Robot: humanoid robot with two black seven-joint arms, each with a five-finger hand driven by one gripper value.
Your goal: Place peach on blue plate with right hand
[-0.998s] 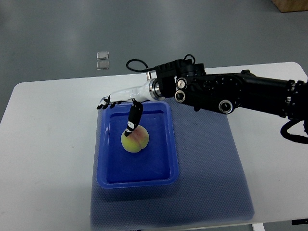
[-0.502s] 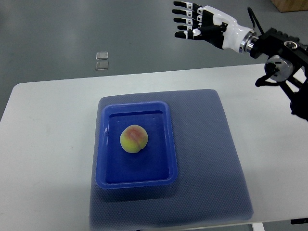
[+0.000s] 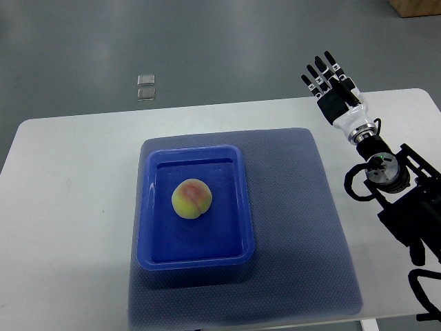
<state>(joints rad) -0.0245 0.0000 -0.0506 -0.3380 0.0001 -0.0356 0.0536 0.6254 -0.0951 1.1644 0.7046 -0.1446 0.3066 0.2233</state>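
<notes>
the right hand [image 3: 335, 96] is hanging over the far right edge of the table [image 3: 69, 193], its fingers [image 3: 318, 74] straight and fanned slightly apart, pointing away from the robot and gripping nothing. the palm is facing roughly upward and leftward, which is reading as a released, idle pose rather than a reach. its dark forearm is running down toward the right edge of the view.

the peach [image 3: 191, 198] is lying well to the left of those fingertips and nearer the robot, sitting alone in the blue plate [image 3: 244, 207], a shallow rectangular tray. it is resting a little toward the far half of the tray floor, clear of all four walls, with its reddish blush turned up. nothing is touching it.

the tray is sitting on the left part of a blue-grey mat [image 3: 303, 234], which is spreading out beneath and left of the hand; the mat is probably there to keep the tray from sliding when fruit is set down.

judging from this layout, the placement is looking complete: the fruit is inside the tray and the hand is empty and well apart from it. the raised walls should be keeping the round peach from rolling off. the left arm is not showing anywhere.

two small clear squares [image 3: 146, 86] are lying on the floor beyond the table, far left of the fingers.
</notes>
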